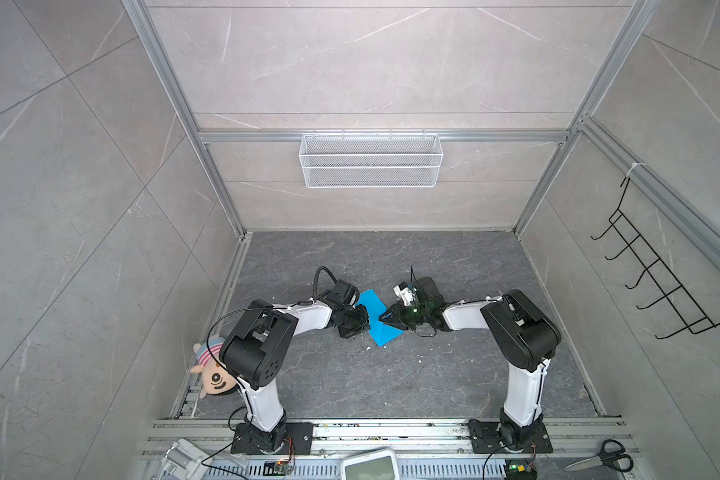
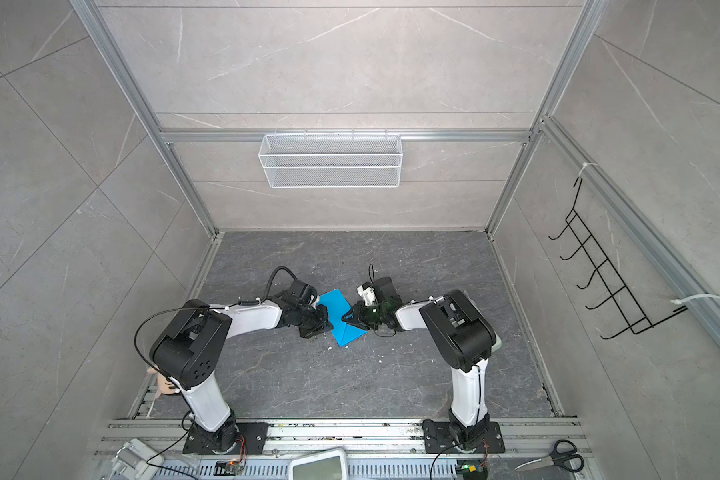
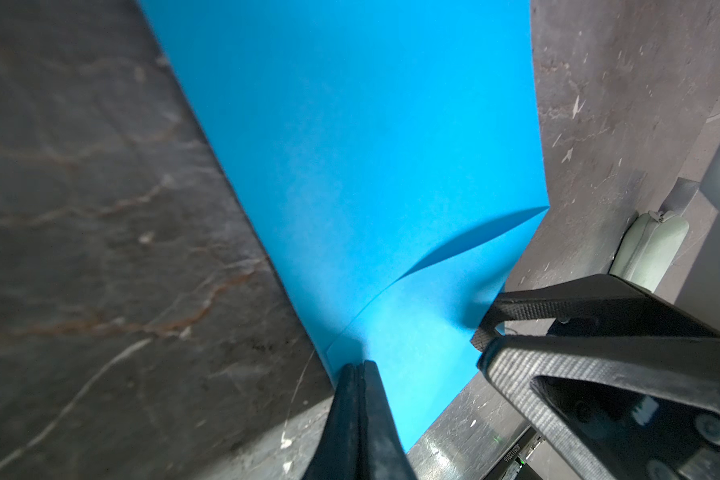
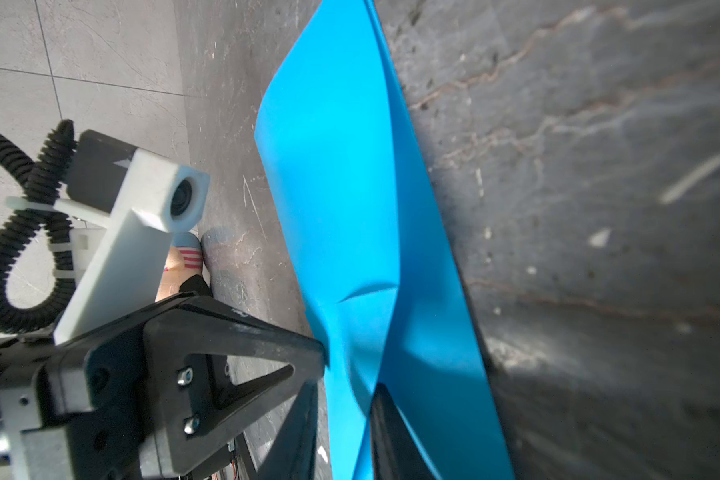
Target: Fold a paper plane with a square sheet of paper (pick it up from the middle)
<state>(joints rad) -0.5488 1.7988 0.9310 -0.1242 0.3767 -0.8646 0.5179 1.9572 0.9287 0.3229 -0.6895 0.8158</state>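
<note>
The left gripper (image 3: 359, 365) fills the foreground of the left wrist view, its two black fingers clenched tight together with the tips on the near edge of the sheet of paper (image 3: 350, 166); whether they pinch that edge or only press it down is hard to say. The sheet is bright sky-blue, plain and matt, and partly folded; one flap bows up and throws a curved shadow across the layer beneath. The right gripper (image 3: 486, 345) has its jaws closed on the opposite edge, the paper passing between them. In both top views the sheet lies in the middle of the dark marbled table (image 1: 391, 374), between the two grippers; it shows as a slanted strip with a triangular near end.
</note>
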